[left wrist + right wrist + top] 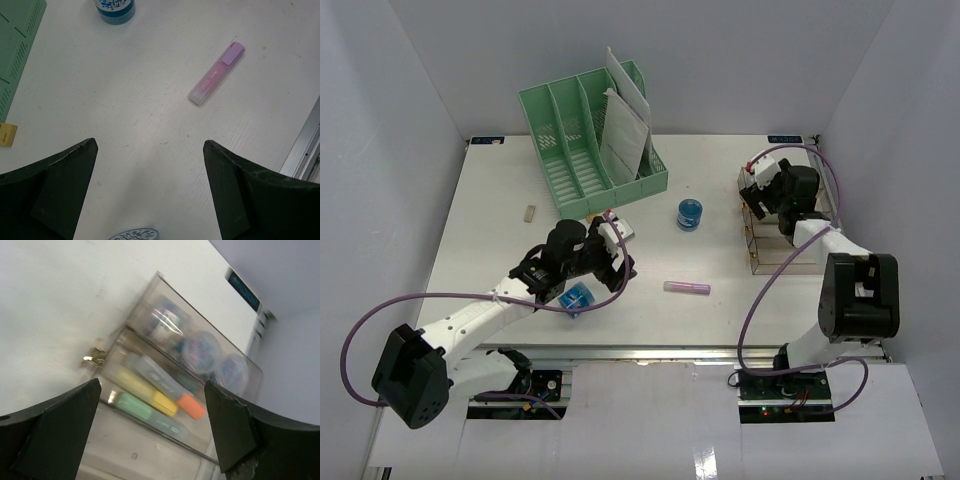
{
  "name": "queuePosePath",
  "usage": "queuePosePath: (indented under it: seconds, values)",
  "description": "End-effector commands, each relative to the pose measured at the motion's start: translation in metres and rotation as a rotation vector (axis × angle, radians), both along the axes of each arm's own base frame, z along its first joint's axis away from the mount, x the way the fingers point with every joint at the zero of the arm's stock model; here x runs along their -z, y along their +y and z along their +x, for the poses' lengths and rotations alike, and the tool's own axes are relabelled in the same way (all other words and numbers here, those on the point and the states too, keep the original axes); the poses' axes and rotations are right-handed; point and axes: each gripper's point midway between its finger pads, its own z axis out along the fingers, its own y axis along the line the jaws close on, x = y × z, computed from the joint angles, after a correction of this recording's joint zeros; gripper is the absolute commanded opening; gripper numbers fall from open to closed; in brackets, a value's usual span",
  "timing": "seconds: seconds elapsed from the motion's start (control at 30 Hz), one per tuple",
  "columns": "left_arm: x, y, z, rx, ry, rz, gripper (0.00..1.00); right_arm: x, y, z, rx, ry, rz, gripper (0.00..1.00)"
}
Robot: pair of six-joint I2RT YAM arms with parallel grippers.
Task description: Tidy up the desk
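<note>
On the desk (490, 200) lie highlighter (687, 288) and jar (690, 214).

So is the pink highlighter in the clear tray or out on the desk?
Out. The pink highlighter lies flat on the desk, left of the clear tray, touching nothing.

clear tray (150, 445) contents: blurred | blue jar (115, 9): cut by top edge
</note>
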Motion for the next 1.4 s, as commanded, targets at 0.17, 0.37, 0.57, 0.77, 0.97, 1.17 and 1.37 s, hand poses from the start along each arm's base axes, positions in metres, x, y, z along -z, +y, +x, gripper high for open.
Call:
queuePosePath:
  seconds: [0.17, 0.37, 0.57, 0.77, 0.97, 1.17, 1.37]
  values:
    - [-0.021, 0.018, 0.010, -0.116, -0.070, -0.015, 0.98, -0.003, 0.178, -0.199, -1.136, 0.301, 0.217, 0.90]
    - [-0.024, 0.035, 0.019, -0.233, -0.084, 0.001, 0.98, 0.070, 0.208, -0.214, -0.996, 0.452, -0.001, 0.90]
    - [-0.025, 0.046, 0.020, -0.282, -0.102, 0.011, 0.98, 0.085, 0.214, -0.190, -0.835, 0.466, -0.022, 0.93]
    - [-0.024, 0.048, 0.021, -0.291, -0.104, 0.019, 0.98, 0.105, 0.219, -0.201, -0.848, 0.536, -0.053, 0.87]
    - [-0.023, 0.053, 0.024, -0.319, -0.111, 0.032, 0.98, 0.121, 0.218, -0.214, -0.889, 0.630, -0.074, 0.55]
    - [-0.024, 0.054, 0.024, -0.326, -0.113, 0.033, 0.98, 0.115, 0.214, -0.208, -0.888, 0.609, -0.108, 0.32]
    - [-0.026, 0.056, 0.022, -0.328, -0.120, 0.028, 0.98, 0.040, 0.186, -0.148, -0.811, 0.360, -0.072, 0.25]
